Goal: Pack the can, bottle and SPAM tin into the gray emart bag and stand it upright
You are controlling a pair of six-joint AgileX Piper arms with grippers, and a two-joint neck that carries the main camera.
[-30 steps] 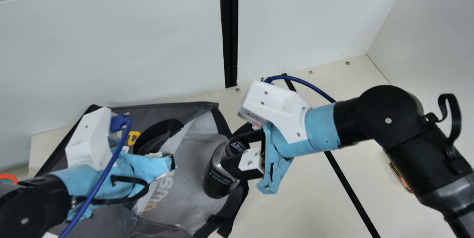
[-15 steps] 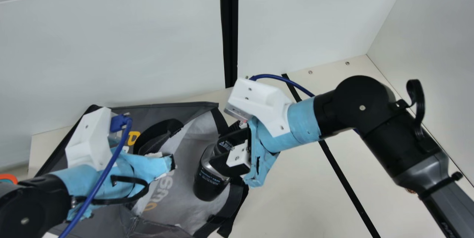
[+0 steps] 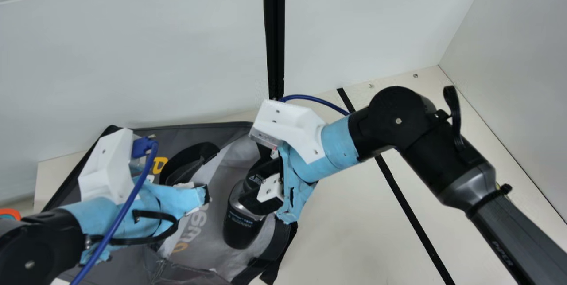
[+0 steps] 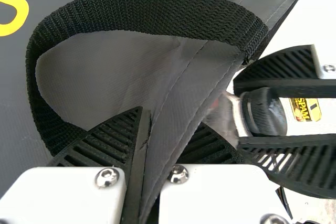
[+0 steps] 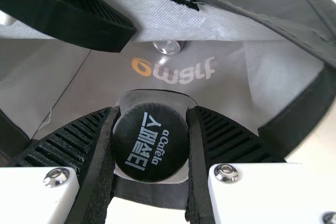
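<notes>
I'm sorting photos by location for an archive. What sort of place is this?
Probably a robot lab's test booth: plain white panels rise behind a cream table, and two cabled robot arms extend over a gray shopping bag.

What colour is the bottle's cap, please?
Black cap with white lettering; best in the right wrist view.

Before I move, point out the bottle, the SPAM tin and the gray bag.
Bottle [image 3: 242,233], main view: its dark lower body.
SPAM tin [image 4: 306,109], left wrist view: its yellow label.
Gray bag [image 3: 208,133], main view: its far dark panel.
</notes>
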